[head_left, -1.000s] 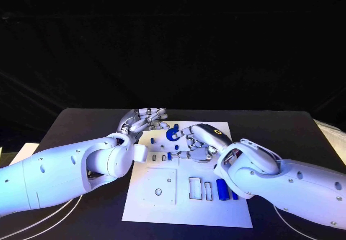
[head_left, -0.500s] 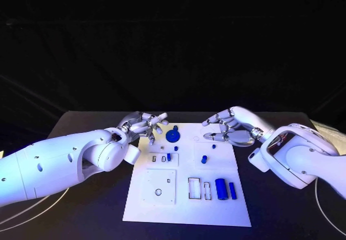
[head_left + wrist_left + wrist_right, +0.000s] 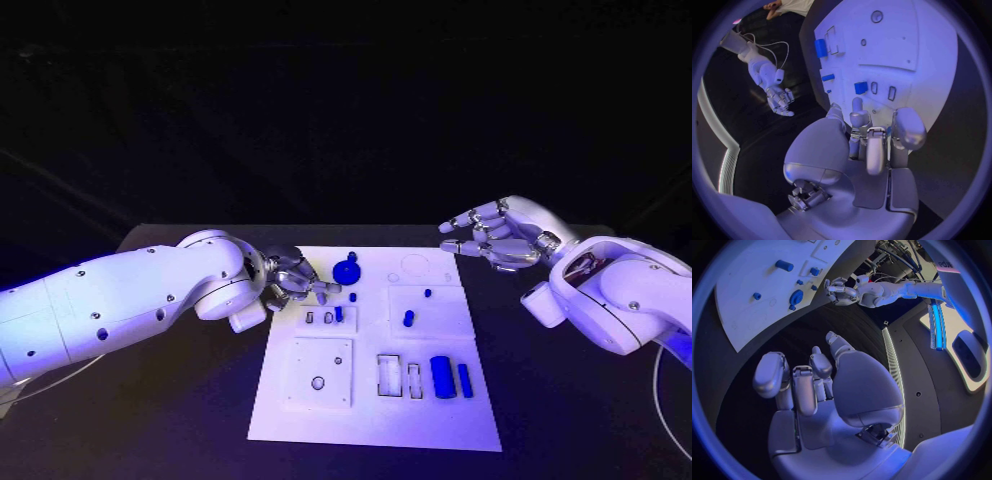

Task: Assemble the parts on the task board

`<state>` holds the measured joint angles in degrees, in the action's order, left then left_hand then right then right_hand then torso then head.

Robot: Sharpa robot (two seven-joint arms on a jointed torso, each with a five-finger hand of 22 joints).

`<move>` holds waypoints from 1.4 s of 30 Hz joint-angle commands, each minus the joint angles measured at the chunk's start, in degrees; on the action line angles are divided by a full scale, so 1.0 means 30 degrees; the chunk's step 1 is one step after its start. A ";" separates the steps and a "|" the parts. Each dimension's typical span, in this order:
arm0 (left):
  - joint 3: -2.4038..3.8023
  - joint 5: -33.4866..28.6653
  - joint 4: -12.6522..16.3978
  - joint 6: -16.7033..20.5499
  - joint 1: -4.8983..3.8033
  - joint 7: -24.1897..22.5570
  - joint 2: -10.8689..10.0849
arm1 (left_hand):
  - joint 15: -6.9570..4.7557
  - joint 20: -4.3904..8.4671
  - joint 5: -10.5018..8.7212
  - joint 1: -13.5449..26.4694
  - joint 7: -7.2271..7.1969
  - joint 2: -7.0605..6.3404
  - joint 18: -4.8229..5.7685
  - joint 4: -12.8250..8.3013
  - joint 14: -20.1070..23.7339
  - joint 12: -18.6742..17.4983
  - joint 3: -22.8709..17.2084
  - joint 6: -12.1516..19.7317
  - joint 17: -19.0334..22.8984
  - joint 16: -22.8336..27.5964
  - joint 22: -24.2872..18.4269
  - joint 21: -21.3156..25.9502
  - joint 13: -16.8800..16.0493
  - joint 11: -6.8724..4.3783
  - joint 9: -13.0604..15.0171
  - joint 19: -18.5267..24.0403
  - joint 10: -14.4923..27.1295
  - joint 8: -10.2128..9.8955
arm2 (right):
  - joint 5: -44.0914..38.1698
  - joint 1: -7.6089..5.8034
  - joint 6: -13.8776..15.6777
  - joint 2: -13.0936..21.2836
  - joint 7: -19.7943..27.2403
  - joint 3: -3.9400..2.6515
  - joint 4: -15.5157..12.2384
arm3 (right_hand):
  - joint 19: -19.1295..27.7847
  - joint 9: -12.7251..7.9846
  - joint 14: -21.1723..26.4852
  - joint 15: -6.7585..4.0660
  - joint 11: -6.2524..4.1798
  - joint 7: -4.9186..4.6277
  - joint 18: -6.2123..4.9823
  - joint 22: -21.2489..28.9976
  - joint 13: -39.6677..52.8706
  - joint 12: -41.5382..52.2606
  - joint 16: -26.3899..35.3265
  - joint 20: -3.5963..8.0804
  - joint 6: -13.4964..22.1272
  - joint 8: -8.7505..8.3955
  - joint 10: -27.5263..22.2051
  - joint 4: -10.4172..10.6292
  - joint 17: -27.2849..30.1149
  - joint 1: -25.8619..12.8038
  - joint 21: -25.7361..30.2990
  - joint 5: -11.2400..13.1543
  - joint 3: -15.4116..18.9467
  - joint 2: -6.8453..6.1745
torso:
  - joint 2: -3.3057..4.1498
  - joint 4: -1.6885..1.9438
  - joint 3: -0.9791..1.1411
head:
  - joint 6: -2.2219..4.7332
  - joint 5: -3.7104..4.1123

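My left hand (image 3: 293,278) hovers over the far-left part of the task board (image 3: 378,400), its fingers curled inward; from the head view I cannot make out whether anything small is caught between the fingertips, since my own forearm and knuckles cover most of the palm; the left wrist view shows the fingers (image 3: 867,145) drawn close together with nothing visible in them, their tips pointing toward the board's slots. My right hand (image 3: 495,238) hangs off the board's far-right corner, well apart from every part, fingers loosely bent and spread, holding nothing — the right wrist view confirms an empty palm (image 3: 820,385).

The parts lie on the board: a round blue piece (image 3: 346,271) near the far edge, just beside my left fingertips; a small blue peg (image 3: 408,319) mid-board; a blue cylinder (image 3: 443,377) and a slimmer blue bar (image 3: 464,378) side by side near the right edge; tiny blue bits by the slots are too small to tell apart.

The black table (image 3: 188,400) runs under everything — its far edge melts into a dark backdrop, and the room beyond is unreadable.
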<state>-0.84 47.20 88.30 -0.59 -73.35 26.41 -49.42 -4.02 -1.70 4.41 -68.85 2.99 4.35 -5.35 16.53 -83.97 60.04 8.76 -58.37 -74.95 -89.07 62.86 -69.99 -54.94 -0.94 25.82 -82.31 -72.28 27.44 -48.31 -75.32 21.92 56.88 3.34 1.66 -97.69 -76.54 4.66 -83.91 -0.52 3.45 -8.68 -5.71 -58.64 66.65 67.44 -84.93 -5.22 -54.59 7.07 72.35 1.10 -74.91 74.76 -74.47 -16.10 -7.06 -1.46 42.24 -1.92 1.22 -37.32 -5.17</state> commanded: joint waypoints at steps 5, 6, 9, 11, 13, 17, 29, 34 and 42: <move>0.0000 0.3243 -0.0313 -0.2501 -0.0147 0.3261 0.0724 | -0.0283 0.0132 -0.0261 0.0516 -0.0141 0.0263 0.0506 0.0029 -0.2011 0.1306 0.0917 0.0442 -0.5018 -0.0308 0.2500 -0.1922 -0.1383 -0.0182 0.1477 -0.0752 -0.0536 0.1280 | 0.0827 -0.0032 -0.0770 -0.0146 0.0124 -0.0007 0.0311 | -0.0037 -0.0033 -0.1372 -0.0125 0.0027 0.0004 -0.0089 0.0019 -0.0027 0.0041 0.0124 0.0074 -0.0165 0.0124 0.0130 0.0028 -0.2079 0.0202 -0.0036 -0.0097 -0.0135 0.0046 | 0.0012 0.0068 -0.0012 | -0.0030 -0.0004; -0.0001 0.3367 -0.0395 -0.2580 -0.0156 0.3321 0.0837 | -0.0299 0.0153 -0.0266 0.0527 -0.0173 0.0334 0.0523 0.0022 -0.2011 0.1404 0.0993 0.0509 -0.5018 -0.0308 0.2627 -0.2016 -0.1484 -0.0195 0.1680 -0.0772 -0.0565 0.1437 | 0.0805 -0.0033 -0.0866 -0.0171 0.0127 -0.0007 0.0345 | -0.0018 -0.0045 -0.1361 -0.0125 0.0028 0.0000 -0.0096 0.0065 -0.0087 -0.0012 0.0159 0.0077 -0.0154 0.0126 0.0088 0.0016 -0.2030 0.0213 -0.0010 -0.0206 -0.0165 0.0051 | 0.0014 0.0068 -0.0010 | -0.0036 -0.0015; -0.0005 0.3625 -0.0672 -0.2708 -0.0173 0.3438 0.1186 | -0.0344 0.0171 -0.0260 0.0530 -0.0226 0.0510 0.0569 0.0022 -0.2011 0.1612 0.1119 0.0634 -0.5018 -0.0308 0.2898 -0.2212 -0.1703 -0.0219 0.2076 -0.0816 -0.0640 0.1736 | 0.0695 -0.0035 -0.1083 -0.0233 0.0112 -0.0007 0.0420 | -0.0001 -0.0062 -0.1355 -0.0126 0.0030 -0.0006 -0.0102 0.0104 -0.0172 -0.0091 0.0179 0.0077 -0.0139 0.0130 0.0019 -0.0005 -0.2009 0.0233 0.0014 -0.0394 -0.0213 0.0048 | 0.0025 0.0039 -0.0013 | -0.0056 -0.0052; -0.0007 0.3698 -0.0860 -0.2762 -0.0178 0.3471 0.1388 | -0.0354 0.0182 -0.0260 0.0535 -0.0241 0.0553 0.0580 0.0021 -0.2011 0.1665 0.1202 0.0707 -0.5018 -0.0308 0.2984 -0.2272 -0.1757 -0.0231 0.2256 -0.0825 -0.0648 0.1859 | 0.0648 -0.0036 -0.1193 -0.0267 0.0107 -0.0007 0.0475 | 0.0010 -0.0067 -0.1353 -0.0126 0.0032 -0.0007 -0.0106 0.0127 -0.0196 -0.0112 0.0185 0.0077 -0.0133 0.0131 0.0000 -0.0010 -0.2001 0.0229 0.0028 -0.0442 -0.0219 0.0032 | 0.0033 0.0042 -0.0033 | -0.0067 -0.0025; -0.0008 0.3672 -0.1041 -0.2813 -0.0180 0.3480 0.1550 | -0.0360 0.0188 -0.0259 0.0538 -0.0249 0.0581 0.0584 0.0022 -0.2011 0.1683 0.1257 0.0760 -0.5018 -0.0308 0.3021 -0.2298 -0.1775 -0.0238 0.2374 -0.0824 -0.0642 0.1936 | 0.0612 -0.0036 -0.1275 -0.0299 0.0103 -0.0007 0.0531 | 0.0018 -0.0081 -0.1349 -0.0121 0.0034 -0.0013 -0.0108 0.0144 -0.0237 -0.0144 0.0202 0.0077 -0.0129 0.0142 -0.0028 -0.0003 -0.1986 0.0173 0.0042 -0.0623 -0.0203 -0.0046 | 0.0013 0.0027 -0.0034 | -0.0095 -0.0034; -0.0010 0.3577 -0.1310 -0.2734 -0.0183 0.3472 0.1835 | -0.0364 0.0193 -0.0258 0.0580 -0.0252 0.0655 0.0590 0.0043 -0.2011 0.1699 0.1344 0.0846 -0.5018 -0.0308 0.3075 -0.2331 -0.1792 -0.0243 0.2542 -0.0819 -0.0624 0.2038 | 0.0505 -0.0039 -0.1399 -0.0368 0.0059 -0.0007 0.0645 | 0.0023 -0.0097 -0.1345 -0.0123 0.0036 -0.0009 -0.0109 0.0157 -0.0272 -0.0160 0.0221 0.0076 -0.0126 0.0158 -0.0038 0.0017 -0.1966 0.0106 0.0055 -0.0871 -0.0198 -0.0104 | 0.0008 0.0008 0.0012 | -0.0149 -0.0123; -0.0011 0.3288 -0.1279 -0.2400 -0.0184 0.3442 0.2131 | -0.0374 0.0202 -0.0313 0.0902 -0.0275 0.0737 0.0608 0.0060 -0.2011 0.1802 0.1722 0.1009 -0.5018 -0.0308 0.3236 -0.2433 -0.1900 -0.0259 0.2965 -0.0816 -0.0638 0.2292 | 0.0334 -0.0045 -0.1536 -0.0545 -0.0123 -0.0007 0.0881 | 0.0027 -0.0098 -0.1339 -0.0122 0.0037 -0.0009 -0.0111 0.0168 -0.0272 -0.0156 0.0238 0.0076 -0.0132 0.0164 -0.0034 0.0027 -0.1942 0.0088 0.0061 -0.0904 -0.0195 -0.0109 | 0.0014 0.0030 -0.0006 | -0.0217 -0.0079; -0.0011 0.3274 -0.1274 -0.2324 -0.0185 0.3428 0.2233 | -0.0376 0.0203 -0.0313 0.0918 -0.0279 0.0740 0.0621 0.0059 -0.2011 0.1834 0.1751 0.1016 -0.5018 -0.0308 0.3306 -0.2483 -0.1937 -0.0262 0.3000 -0.0834 -0.0656 0.2315 | 0.0273 -0.0046 -0.1582 -0.0649 -0.0187 -0.0007 0.0962 | 0.0028 -0.0097 -0.1340 -0.0122 0.0037 -0.0008 -0.0111 0.0171 -0.0264 -0.0145 0.0238 0.0076 -0.0145 0.0174 -0.0024 0.0042 -0.1944 0.0063 0.0064 -0.0930 -0.0192 -0.0109 | 0.0030 0.0047 -0.0024 | -0.0199 -0.0062; -0.0011 0.3094 -0.1356 -0.2361 -0.0185 0.3392 0.2487 | -0.0377 0.0205 -0.0306 0.0900 -0.0284 0.0744 0.0620 0.0042 -0.2011 0.1838 0.1769 0.1023 -0.5018 -0.0308 0.3309 -0.2484 -0.1940 -0.0268 0.3040 -0.0831 -0.0656 0.2341 | 0.0243 -0.0044 -0.1714 -0.0758 -0.0305 -0.0006 0.1061 | 0.0045 -0.0096 -0.1329 -0.0121 0.0037 -0.0007 -0.0119 0.0210 -0.0283 -0.0158 0.0271 0.0076 -0.0159 0.0186 -0.0032 0.0067 -0.1894 0.0025 0.0085 -0.0954 -0.0184 -0.0108 | 0.0013 0.0033 -0.0031 | -0.0206 -0.0088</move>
<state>-0.89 56.93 84.35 -7.23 -73.83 36.63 -42.16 -4.81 -1.24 3.68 -66.55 2.04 6.40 -4.42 16.66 -83.98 65.24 13.82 -55.78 -74.92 -89.86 72.71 -77.22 -60.73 -1.65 34.84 -83.95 -73.83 34.18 -46.96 -75.44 17.73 54.68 2.89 1.67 -94.58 -76.53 4.45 -83.91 -0.52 3.46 -8.67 -5.72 -58.10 65.88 67.21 -84.30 -5.23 -54.58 7.30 72.35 1.04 -74.90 74.97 -74.47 -18.76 -7.46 -1.22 42.31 -1.82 1.16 -37.95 -5.41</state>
